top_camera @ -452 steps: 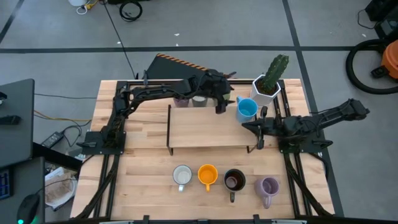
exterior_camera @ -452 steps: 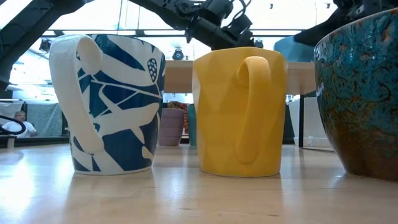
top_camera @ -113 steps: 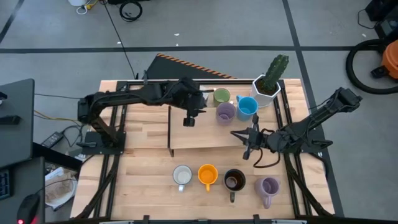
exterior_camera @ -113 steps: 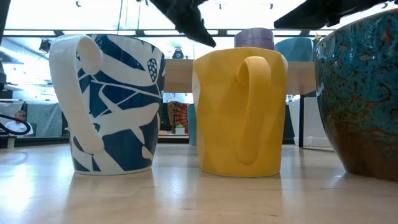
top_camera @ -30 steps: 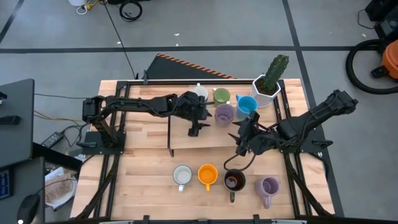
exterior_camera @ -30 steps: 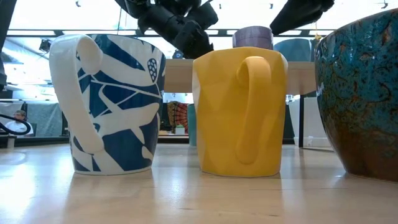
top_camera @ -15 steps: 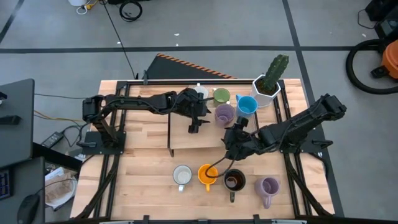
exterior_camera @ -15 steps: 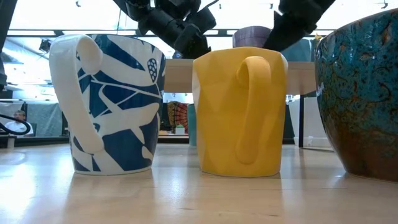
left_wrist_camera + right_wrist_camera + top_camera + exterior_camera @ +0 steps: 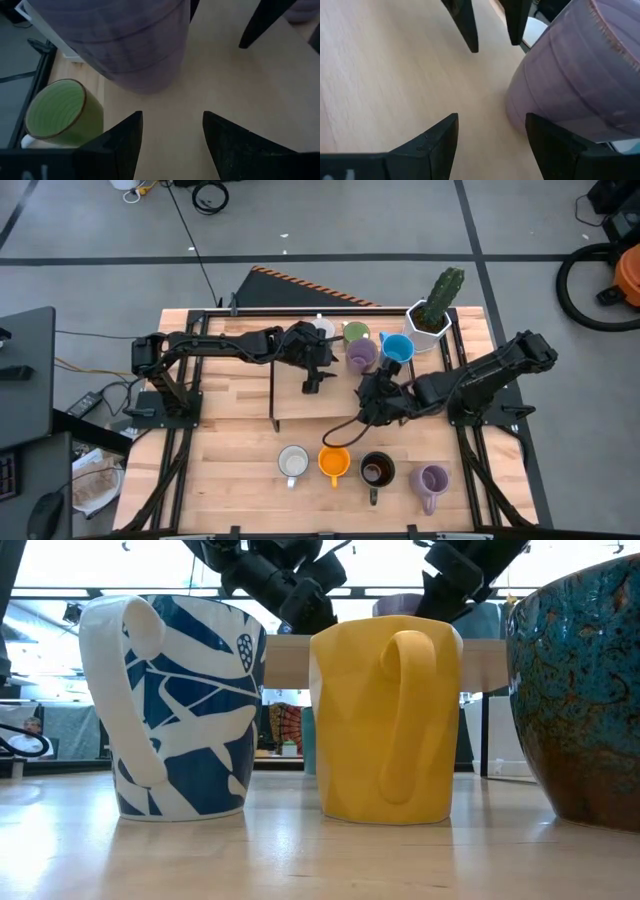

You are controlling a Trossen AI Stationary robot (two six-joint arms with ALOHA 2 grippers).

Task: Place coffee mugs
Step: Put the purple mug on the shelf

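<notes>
Both grippers open and empty over the raised wooden shelf (image 9: 320, 395), flanking a lavender mug (image 9: 361, 356).

Left gripper (image 9: 310, 383) just left of that mug, fingers parted, holding nothing; right gripper (image 9: 368, 402) just in front of it, jaws spread wide, likewise empty. Behind the lavender mug: white mug (image 9: 323, 330), green mug (image 9: 355, 334), blue mug (image 9: 397, 350). In front of the shelf, on the table (image 9: 230, 450): patterned white mug (image 9: 293, 463), orange mug (image 9: 333, 463), dark mug (image 9: 376, 470), second lavender mug (image 9: 433, 480).

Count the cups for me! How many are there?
8. Front row on the wooden table: white mug, orange mug, dark mug, lavender mug. Back, by the raised shelf: white mug, green mug, lavender mug, blue mug. Arms may hide more.
</notes>
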